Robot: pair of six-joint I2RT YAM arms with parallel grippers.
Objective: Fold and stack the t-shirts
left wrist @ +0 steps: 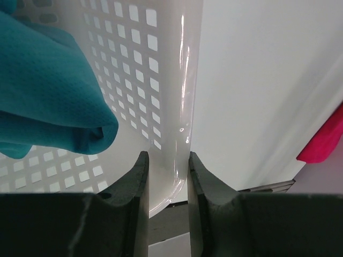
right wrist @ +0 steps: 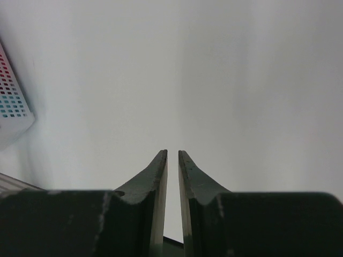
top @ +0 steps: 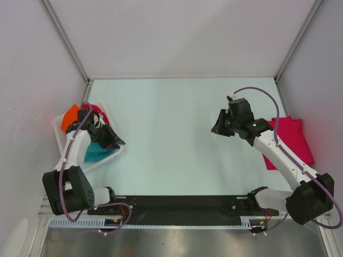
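Note:
A white slatted basket [top: 59, 135] at the left holds an orange t-shirt [top: 69, 118], a teal t-shirt [top: 95, 153] and a bit of crimson-pink t-shirt [top: 98, 110]. My left gripper [top: 119, 142] sits at the basket's right rim. In the left wrist view its jaws [left wrist: 167, 155] straddle the glossy rim [left wrist: 179, 107], one finger inside and one outside, closed on it, with the teal t-shirt [left wrist: 48, 91] hanging up left. A second crimson-pink t-shirt [top: 293, 136] lies folded at the right. My right gripper [top: 216, 128] hovers empty over mid-table, jaws nearly together [right wrist: 172, 152].
White enclosure walls stand on three sides. A black rail [top: 182, 206] with the arm bases runs along the near edge. The basket's corner shows at the left of the right wrist view [right wrist: 10, 107]. The crimson-pink t-shirt's edge shows in the left wrist view [left wrist: 324, 142].

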